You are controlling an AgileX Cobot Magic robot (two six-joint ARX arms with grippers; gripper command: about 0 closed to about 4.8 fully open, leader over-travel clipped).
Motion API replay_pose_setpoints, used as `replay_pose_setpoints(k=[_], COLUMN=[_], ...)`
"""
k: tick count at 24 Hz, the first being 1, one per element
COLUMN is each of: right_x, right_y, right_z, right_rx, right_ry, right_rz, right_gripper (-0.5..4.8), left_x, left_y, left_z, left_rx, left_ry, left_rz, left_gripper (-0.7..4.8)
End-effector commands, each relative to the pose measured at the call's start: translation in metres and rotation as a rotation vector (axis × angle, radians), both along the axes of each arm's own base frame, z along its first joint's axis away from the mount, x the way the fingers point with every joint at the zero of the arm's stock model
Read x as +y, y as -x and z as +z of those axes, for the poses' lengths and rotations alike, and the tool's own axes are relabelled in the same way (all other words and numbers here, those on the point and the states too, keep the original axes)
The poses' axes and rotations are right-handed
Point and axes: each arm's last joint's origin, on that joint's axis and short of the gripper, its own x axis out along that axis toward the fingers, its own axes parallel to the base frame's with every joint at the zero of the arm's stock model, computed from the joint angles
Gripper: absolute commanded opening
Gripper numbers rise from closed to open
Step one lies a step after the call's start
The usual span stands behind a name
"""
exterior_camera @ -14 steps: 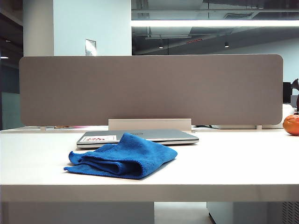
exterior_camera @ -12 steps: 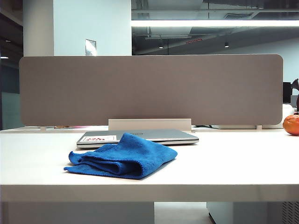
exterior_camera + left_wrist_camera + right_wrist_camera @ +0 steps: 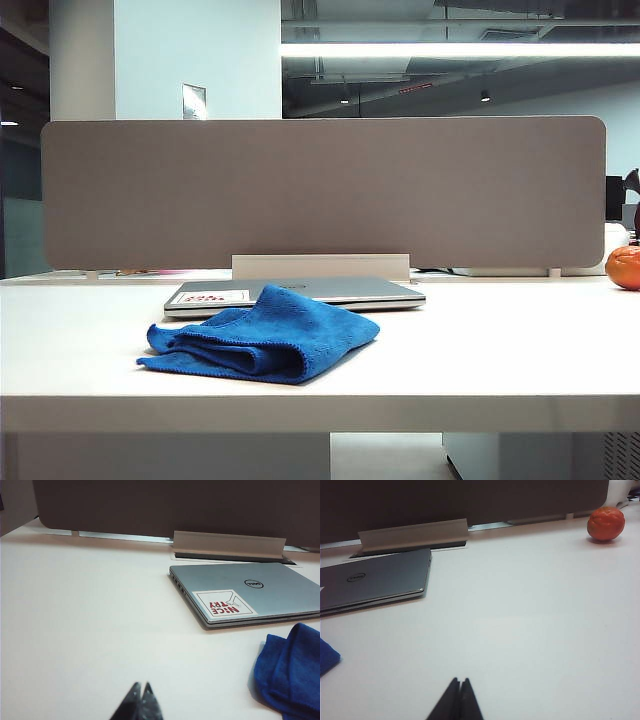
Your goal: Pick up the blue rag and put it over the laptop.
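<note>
The blue rag [image 3: 262, 334] lies folded and rumpled on the white table, in front of the closed silver laptop [image 3: 330, 291], its far corner overlapping the laptop's front edge in the exterior view. The laptop [image 3: 250, 597] carries a white sticker with red marks [image 3: 223, 603]. Neither arm shows in the exterior view. My left gripper [image 3: 141, 685] is shut and empty over bare table, well short of the rag [image 3: 292, 670] and laptop. My right gripper [image 3: 459, 680] is shut too, holding nothing, with the laptop [image 3: 372, 580] and a corner of the rag [image 3: 327, 656] off to its side.
A grey partition screen [image 3: 320, 190] stands along the table's far edge, with a white cable cover [image 3: 320, 266] at its foot behind the laptop. An orange fruit [image 3: 624, 267] sits at the far right [image 3: 605, 524]. The table's front edge [image 3: 320, 412] runs near the camera.
</note>
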Motion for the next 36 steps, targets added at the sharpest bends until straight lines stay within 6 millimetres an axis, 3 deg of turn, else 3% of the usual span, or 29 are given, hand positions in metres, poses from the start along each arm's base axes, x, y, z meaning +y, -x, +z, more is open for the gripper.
replay_pose_setpoints(k=[1, 6, 11, 18, 27, 33, 36], right_x=[0.0, 0.0, 0.005, 0.012, 0.012, 0.012, 0.012], right_y=[0.0, 0.0, 0.0, 0.003, 0.004, 0.004, 0.004], right_z=[0.0, 0.0, -0.001, -0.004, -0.004, -0.004, -0.004], right_rx=[-0.011, -0.011, 0.003, 0.093, 0.138, 0.138, 0.138], right_ry=[0.004, -0.006, -0.025, -0.255, -0.406, -0.406, -0.405], right_rz=[-0.004, 0.002, 0.156, 0.397, 0.399, 0.398, 0.398], right_gripper=[-0.01, -0.01, -0.01, 0.0, 0.0, 0.0, 0.0], left_x=[0.0, 0.0, 0.0, 0.0, 0.0, 0.0, -0.004], left_y=[0.0, 0.0, 0.0, 0.001, 0.001, 0.001, 0.003], left_z=[0.002, 0.002, -0.001, -0.007, -0.006, -0.004, 0.006], left_rx=[-0.016, -0.015, 0.017, 0.079, 0.074, 0.086, 0.069], left_ry=[-0.004, -0.004, -0.003, -0.003, 0.008, 0.228, 0.236], left_rz=[-0.005, -0.003, -0.003, -0.003, -0.002, 0.002, -0.109], left_gripper=[-0.06, -0.06, -0.06, -0.06, -0.06, -0.06, -0.06])
